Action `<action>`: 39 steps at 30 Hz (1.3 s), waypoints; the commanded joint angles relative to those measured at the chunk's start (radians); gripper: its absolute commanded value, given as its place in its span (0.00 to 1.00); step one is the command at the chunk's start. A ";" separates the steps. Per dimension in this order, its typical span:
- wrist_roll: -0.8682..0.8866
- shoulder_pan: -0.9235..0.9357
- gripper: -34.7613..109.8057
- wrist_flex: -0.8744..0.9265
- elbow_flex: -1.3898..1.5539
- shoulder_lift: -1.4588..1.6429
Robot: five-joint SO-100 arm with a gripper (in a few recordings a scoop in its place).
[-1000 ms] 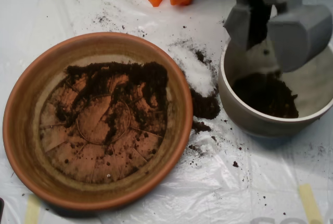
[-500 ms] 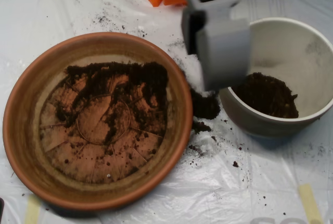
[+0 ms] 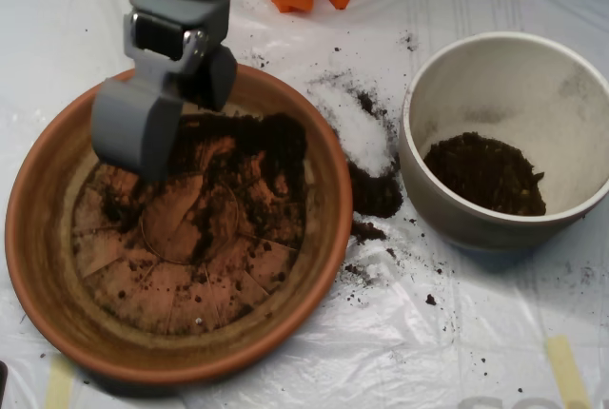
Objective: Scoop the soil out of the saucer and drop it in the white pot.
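my scoop (image 3: 143,133) hangs over the upper left of the saucer (image 3: 328,238), its two grey shells parted, above the soil (image 3: 252,157) spread thin across the saucer's upper floor. the pot (image 3: 447,214) sits to the right, well apart from me, with a dark heap of soil in its bottom. between the two dishes lie a white powder patch (image 3: 360,131) and spilled clumps on the plastic sheet (image 3: 428,352).
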 commanded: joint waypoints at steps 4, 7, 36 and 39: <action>-0.044 0.080 0.52 -0.161 0.041 -0.152; -0.051 0.089 0.52 -0.137 -0.037 -0.273; -0.149 0.152 0.33 0.084 -0.423 -0.675; -0.150 0.135 0.27 0.029 -0.318 -0.591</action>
